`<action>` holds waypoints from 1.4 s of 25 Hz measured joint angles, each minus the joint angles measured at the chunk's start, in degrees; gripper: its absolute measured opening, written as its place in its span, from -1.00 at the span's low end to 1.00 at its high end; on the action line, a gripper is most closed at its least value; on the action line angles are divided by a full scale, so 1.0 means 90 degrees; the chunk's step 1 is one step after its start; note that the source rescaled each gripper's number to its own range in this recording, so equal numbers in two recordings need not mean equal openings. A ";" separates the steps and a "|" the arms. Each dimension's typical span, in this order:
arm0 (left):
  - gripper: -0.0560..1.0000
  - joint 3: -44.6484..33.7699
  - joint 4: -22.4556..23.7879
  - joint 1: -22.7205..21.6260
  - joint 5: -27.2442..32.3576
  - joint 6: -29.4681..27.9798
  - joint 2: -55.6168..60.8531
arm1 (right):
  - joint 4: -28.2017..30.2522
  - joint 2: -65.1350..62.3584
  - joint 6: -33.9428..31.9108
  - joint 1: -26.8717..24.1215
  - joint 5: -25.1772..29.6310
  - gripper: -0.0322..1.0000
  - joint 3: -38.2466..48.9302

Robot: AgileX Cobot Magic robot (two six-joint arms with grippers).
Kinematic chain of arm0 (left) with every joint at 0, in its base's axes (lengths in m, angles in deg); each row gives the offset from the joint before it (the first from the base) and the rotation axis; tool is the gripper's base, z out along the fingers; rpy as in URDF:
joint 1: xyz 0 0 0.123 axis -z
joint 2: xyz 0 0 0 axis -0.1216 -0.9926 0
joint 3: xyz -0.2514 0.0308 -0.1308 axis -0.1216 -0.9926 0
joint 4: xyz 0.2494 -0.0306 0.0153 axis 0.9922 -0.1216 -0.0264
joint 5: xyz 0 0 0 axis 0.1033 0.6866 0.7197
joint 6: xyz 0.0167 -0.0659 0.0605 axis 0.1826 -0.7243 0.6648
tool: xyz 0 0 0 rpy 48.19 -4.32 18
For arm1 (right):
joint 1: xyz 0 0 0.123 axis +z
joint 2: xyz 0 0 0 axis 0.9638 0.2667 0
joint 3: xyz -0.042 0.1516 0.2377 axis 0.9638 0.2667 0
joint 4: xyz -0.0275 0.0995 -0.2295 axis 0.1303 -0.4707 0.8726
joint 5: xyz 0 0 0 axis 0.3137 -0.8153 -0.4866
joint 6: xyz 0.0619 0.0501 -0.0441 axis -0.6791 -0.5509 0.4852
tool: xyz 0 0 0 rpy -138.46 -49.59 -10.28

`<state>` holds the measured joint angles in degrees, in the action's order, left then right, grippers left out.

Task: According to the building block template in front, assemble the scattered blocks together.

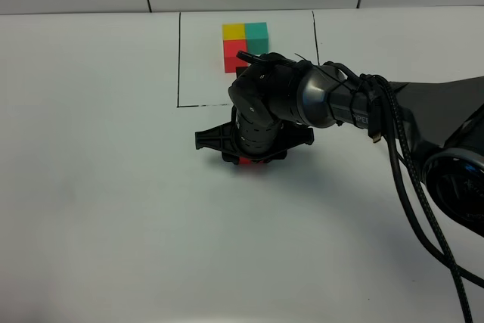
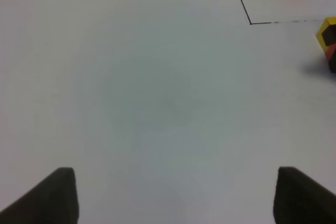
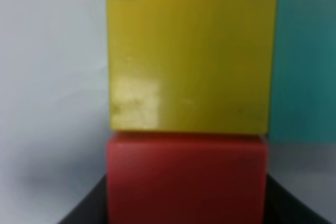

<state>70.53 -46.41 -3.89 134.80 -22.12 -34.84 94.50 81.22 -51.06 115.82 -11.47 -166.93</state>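
Your right gripper (image 1: 249,158) is down on the white worktop (image 1: 91,187) near its middle, just outside the near side of the thin black drawn rectangle (image 1: 179,58). In the overhead view the arm's black wrist hides most of what lies under it; only a sliver of the red block (image 1: 252,164) shows between the gripper parts. The right wrist view fills in the rest: the red block (image 3: 186,179) sits closest to the camera, with dark gripper parts at both of its lower corners, the yellow block (image 3: 191,51) lies touching its far face, and the teal-green block (image 3: 304,56) lies touching the yellow one's side. You cannot tell from these views whether the right gripper is clamped on the red block or merely around it.

The building block template (image 1: 246,45) lies inside the rectangle toward the far edge of the worktop: yellow and teal-green cubes side by side, with a red cube in front of the yellow.

Your left gripper (image 2: 176,198) is spread wide and holds nothing, its two dark fingertips (image 2: 50,198) over bare worktop well off to the left side. Its camera catches the rectangle's corner, the template's red cube, and a bit of the yellow block (image 2: 326,32) at the frame's margin.
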 joint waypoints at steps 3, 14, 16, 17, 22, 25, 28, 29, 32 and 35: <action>0.60 0.0000 0.0000 0.0000 0.0000 0.0000 0.0000 | 0.0000 0.0000 0.0000 0.0000 0.0012 -0.92 0.0000; 0.60 0.0000 0.0000 0.0000 0.0000 0.0000 0.0000 | -0.0051 0.0000 0.0149 0.0000 0.0104 -0.92 0.0000; 0.60 0.0000 0.0000 0.0000 0.0000 0.0000 0.0000 | -0.0081 0.0000 0.0212 0.0000 0.0107 -0.92 0.0000; 0.60 0.0000 0.0000 0.0000 0.0000 0.0000 0.0000 | -0.0103 0.0000 0.0265 0.0000 0.0112 -0.92 0.0000; 0.60 0.0000 0.0000 0.0000 0.0000 0.0000 0.0000 | -0.0181 0.0002 0.0343 0.0000 0.0085 -0.40 -0.0012; 0.60 0.0000 0.0000 0.0000 0.0000 0.0000 0.0000 | -0.0116 0.0002 0.0445 0.0000 0.0141 0.27 -0.0012; 0.60 0.0000 0.0000 0.0000 0.0000 0.0000 0.0000 | -0.0102 -0.0013 0.0646 0.0000 0.0169 0.79 -0.0012; 0.60 0.0000 0.0000 0.0000 0.0000 0.0000 0.0000 | -0.0102 -0.0018 0.0697 0.0000 0.0183 0.87 -0.0012; 0.60 0.0000 0.0000 0.0000 0.0000 0.0000 0.0000 | -0.0146 -0.0087 0.0811 0.0000 0.0233 0.97 0.0015; 0.60 0.0000 0.0000 0.0000 0.0000 0.0000 0.0000 | -0.0372 -0.0200 0.1025 -0.0022 0.0438 0.99 0.0091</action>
<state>70.53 -46.41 -3.89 134.80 -22.12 -34.84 91.15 79.41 -41.83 115.63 -7.52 -166.11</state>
